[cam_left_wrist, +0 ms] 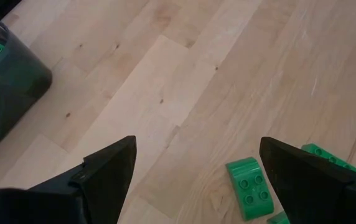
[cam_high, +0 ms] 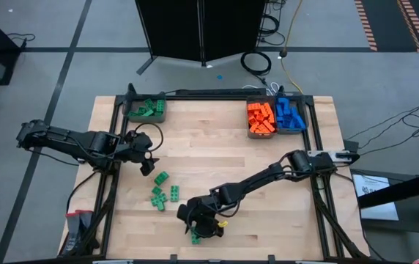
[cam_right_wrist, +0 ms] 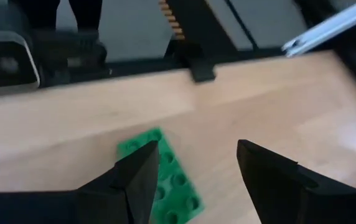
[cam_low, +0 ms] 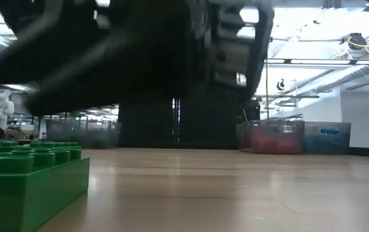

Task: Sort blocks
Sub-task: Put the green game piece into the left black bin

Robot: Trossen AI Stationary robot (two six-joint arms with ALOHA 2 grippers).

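Blocks (cam_high: 162,192) in green, small and light, lie loose on desk (cam_high: 224,154), left of middle. One more green block (cam_right_wrist: 165,177) at near edge, right under right end effector (cam_right_wrist: 193,174), fingers apart around it, not pinching yet. Left end effector (cam_left_wrist: 196,174) wide, holding nothing, near loose bunch. Hard plastic, smooth and slippery; best pinched on flat sides. Green bin (cam_high: 147,110) far left.
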